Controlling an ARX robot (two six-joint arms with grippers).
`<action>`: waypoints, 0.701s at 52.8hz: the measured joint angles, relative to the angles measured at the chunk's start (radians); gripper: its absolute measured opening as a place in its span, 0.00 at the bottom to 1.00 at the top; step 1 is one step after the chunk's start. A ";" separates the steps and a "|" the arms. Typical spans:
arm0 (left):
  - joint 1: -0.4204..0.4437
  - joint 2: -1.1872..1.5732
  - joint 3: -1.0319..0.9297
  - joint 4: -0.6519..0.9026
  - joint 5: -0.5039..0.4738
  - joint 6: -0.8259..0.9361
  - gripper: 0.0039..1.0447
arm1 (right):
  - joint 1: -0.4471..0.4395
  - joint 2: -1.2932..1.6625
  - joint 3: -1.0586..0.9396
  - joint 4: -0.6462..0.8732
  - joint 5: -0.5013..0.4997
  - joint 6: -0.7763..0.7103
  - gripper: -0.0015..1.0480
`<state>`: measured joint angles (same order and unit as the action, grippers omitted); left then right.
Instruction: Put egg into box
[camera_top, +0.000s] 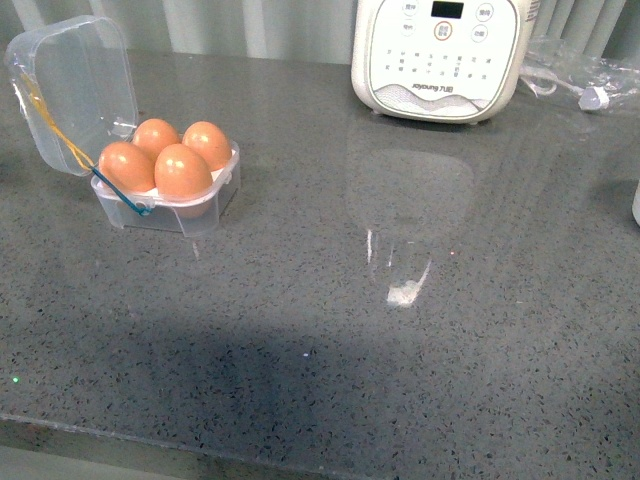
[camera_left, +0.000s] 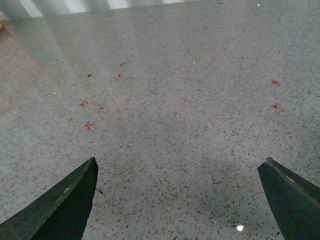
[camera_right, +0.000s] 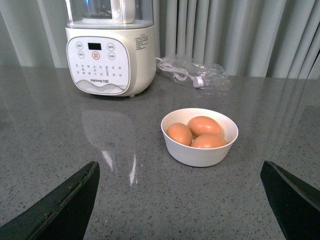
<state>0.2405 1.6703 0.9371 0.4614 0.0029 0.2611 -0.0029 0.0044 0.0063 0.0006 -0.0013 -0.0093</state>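
Note:
The clear egg box (camera_top: 205, 208) stands at the left of the grey counter with its hinged lid (camera_top: 75, 90) open and upright. Every hollow holds an orange-brown egg (camera_top: 183, 170). In the right wrist view a white bowl (camera_right: 200, 152) holds three more eggs (camera_right: 204, 125) ahead of my right gripper (camera_right: 179, 165), which is open and empty, a short way from the bowl. My left gripper (camera_left: 180, 162) is open and empty over bare speckled counter. Neither arm shows in the front view.
A large white appliance with buttons (camera_top: 440, 55) stands at the back of the counter and also shows in the right wrist view (camera_right: 107, 55). A clear plastic bag with a cable (camera_right: 192, 75) lies beside it. Curtains hang behind.

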 joint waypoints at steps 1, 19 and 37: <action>-0.001 0.006 0.009 -0.005 -0.001 0.000 0.94 | 0.000 0.000 0.000 0.000 0.000 0.000 0.93; -0.070 0.027 0.048 -0.039 -0.004 -0.008 0.94 | 0.000 0.000 0.000 0.000 0.000 0.000 0.93; -0.171 -0.004 0.025 -0.048 -0.023 -0.021 0.94 | 0.000 0.000 0.000 0.000 0.000 0.000 0.93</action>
<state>0.0692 1.6665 0.9619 0.4137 -0.0200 0.2405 -0.0029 0.0044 0.0063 0.0006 -0.0010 -0.0093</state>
